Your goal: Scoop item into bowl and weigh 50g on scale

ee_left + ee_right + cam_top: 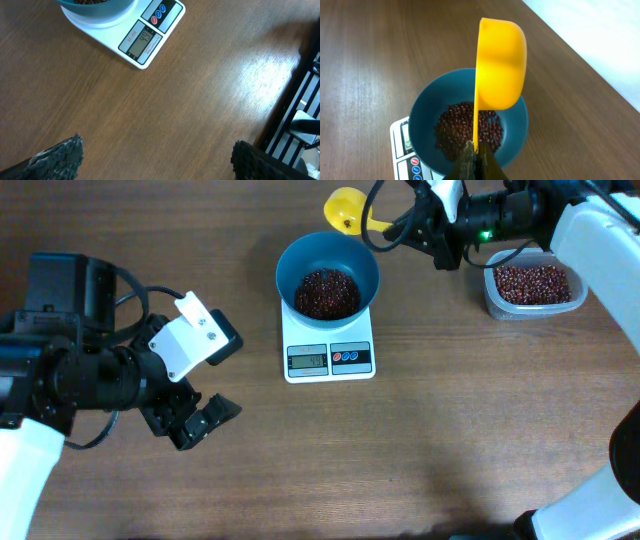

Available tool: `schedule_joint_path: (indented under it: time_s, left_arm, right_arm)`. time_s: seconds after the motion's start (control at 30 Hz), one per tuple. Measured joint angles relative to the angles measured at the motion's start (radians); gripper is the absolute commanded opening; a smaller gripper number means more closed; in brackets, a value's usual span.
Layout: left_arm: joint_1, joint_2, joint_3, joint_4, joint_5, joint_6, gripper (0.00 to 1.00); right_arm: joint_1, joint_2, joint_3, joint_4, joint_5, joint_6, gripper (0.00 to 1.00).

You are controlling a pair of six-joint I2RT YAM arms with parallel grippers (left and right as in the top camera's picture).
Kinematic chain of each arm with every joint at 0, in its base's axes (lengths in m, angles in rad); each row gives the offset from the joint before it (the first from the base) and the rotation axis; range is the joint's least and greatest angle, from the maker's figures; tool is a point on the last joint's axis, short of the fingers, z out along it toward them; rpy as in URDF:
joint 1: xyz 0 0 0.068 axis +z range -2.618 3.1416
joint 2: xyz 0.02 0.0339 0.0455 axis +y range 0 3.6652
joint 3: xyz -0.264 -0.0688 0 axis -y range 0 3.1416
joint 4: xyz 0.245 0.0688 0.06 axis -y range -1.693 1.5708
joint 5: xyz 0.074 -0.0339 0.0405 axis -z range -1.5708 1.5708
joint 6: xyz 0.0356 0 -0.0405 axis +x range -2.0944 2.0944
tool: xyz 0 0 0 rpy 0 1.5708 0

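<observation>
Our right hand (475, 161) is clamped tight on the thin handle of a yellow scoop (500, 65), which hangs turned on its edge above the far rim of the teal bowl (300, 252). In the bowl we see a loose heap of dark red-brown beans (326, 292). The bowl sits on the white scale (329, 360), whose display looks like 49. Our left hand (200, 423) rests over the bench (420, 450), fingers spread wide, holding nothing.
</observation>
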Motion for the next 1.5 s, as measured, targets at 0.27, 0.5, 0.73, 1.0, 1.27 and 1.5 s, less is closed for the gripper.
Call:
schedule_joint_path:
  time_s: [0.27,0.5,0.73,1.0,1.27,1.5]
  left_arm:
    - [0.000,0.000,0.000,0.000,0.000,0.000,0.99]
    - [0.000,0.000,0.000,0.000,0.000,0.000,0.99]
    - [0.000,0.000,0.000,0.000,0.000,0.000,0.99]
    - [0.000,0.000,0.000,0.000,0.000,0.000,0.99]
    - [0.000,0.000,0.000,0.000,0.001,0.000,0.99]
    - [0.000,-0.002,0.000,0.000,0.000,0.000,0.99]
  right_arm:
    - [0.046,0.000,0.000,0.040,0.041,0.011,0.04]
    - [0.079,0.000,0.001,0.048,0.219,0.014,0.04]
    - [0.079,-0.023,0.037,0.064,0.225,0.014,0.04]
    - [0.079,-0.053,0.037,0.032,0.170,0.075,0.04]
    - [-0.232,-0.063,0.049,-0.172,0.550,0.151,0.04]
    - [-0.336,-0.063,-0.023,-0.351,0.823,0.160,0.04]
